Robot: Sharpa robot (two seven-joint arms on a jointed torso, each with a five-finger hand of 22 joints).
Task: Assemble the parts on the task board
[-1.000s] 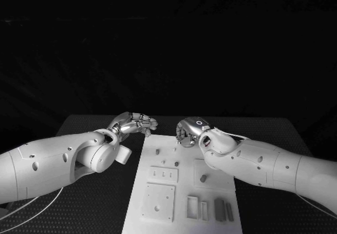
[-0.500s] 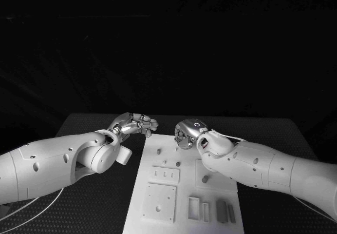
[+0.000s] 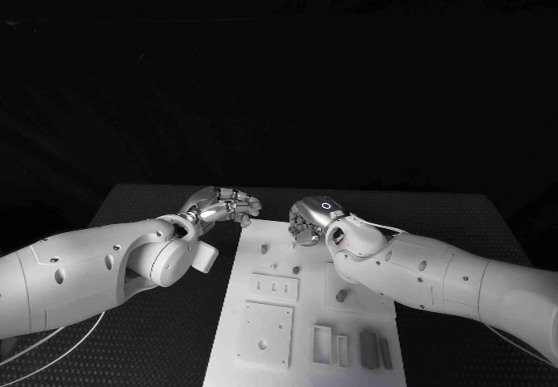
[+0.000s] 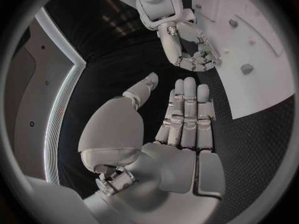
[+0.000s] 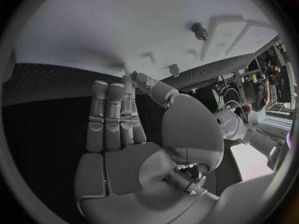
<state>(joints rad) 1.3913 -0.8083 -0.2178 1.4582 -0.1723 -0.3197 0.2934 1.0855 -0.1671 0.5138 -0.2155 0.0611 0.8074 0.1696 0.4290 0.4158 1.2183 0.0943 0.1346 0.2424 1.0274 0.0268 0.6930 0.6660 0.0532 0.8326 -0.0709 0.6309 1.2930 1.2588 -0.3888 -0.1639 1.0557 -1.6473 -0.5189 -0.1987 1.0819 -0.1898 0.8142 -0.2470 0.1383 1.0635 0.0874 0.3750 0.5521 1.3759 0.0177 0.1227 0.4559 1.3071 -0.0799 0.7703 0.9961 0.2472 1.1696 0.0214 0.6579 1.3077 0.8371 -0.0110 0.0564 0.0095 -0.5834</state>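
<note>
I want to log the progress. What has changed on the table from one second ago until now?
The right hand drew slightly back toward the robot, along the far end of the task board. The left hand stayed near the board's far left corner. The right hand holds a small part, the left hand nothing, fingers partly curled, and the other parts lie unmoved.

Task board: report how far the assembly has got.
Done: nothing clearly; small grey parts dot the task board, and whether any is already seated cannot be told. In hand: a small part, in the right hand. The left hand has a flat, bare palm in its wrist view; both hands are at the board's far end. Left: picking up and fitting the parts.
</note>
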